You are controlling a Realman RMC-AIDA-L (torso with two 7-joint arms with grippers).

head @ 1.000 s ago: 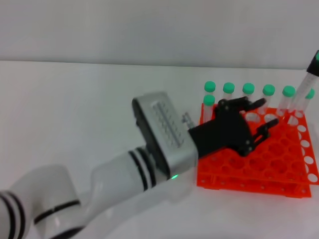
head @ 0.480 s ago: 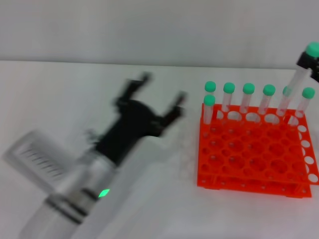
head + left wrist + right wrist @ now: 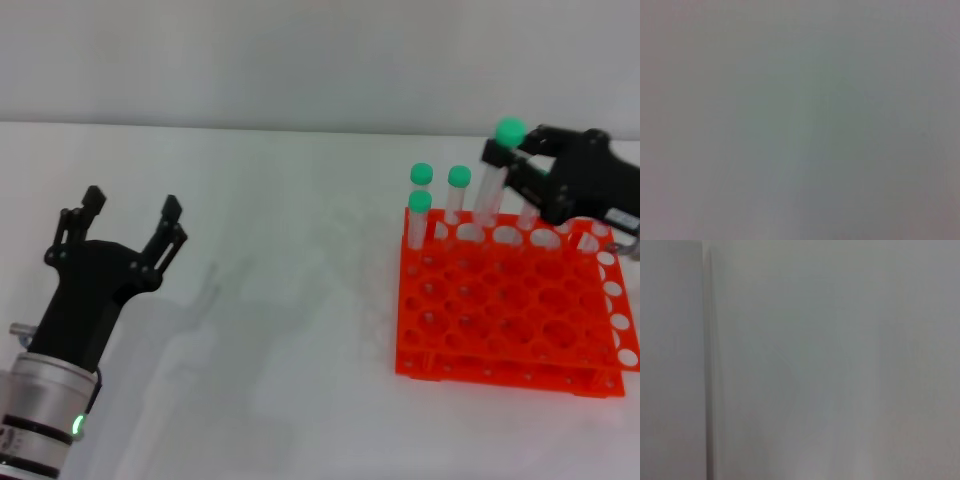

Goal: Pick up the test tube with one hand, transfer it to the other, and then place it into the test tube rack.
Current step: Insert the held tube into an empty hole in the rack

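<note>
In the head view the orange-red test tube rack [image 3: 515, 315] stands on the white table at the right. My right gripper [image 3: 512, 162] is over the rack's back row, shut on a green-capped test tube [image 3: 494, 185] that hangs upright with its lower end at the rack's back holes. Three other green-capped tubes [image 3: 458, 195] stand at the rack's back left; further ones are hidden behind the right gripper. My left gripper [image 3: 130, 220] is open and empty over the table at the far left, well away from the rack. Both wrist views show only plain grey.
The white table [image 3: 290, 330] stretches between the left gripper and the rack. A pale wall [image 3: 300, 60] rises behind the table's far edge. The rack's right end reaches the edge of the head view.
My left arm has pulled back from the rack to the far left, open and empty. My right gripper has come in from the right edge with the tube, now over the rack's back row.
</note>
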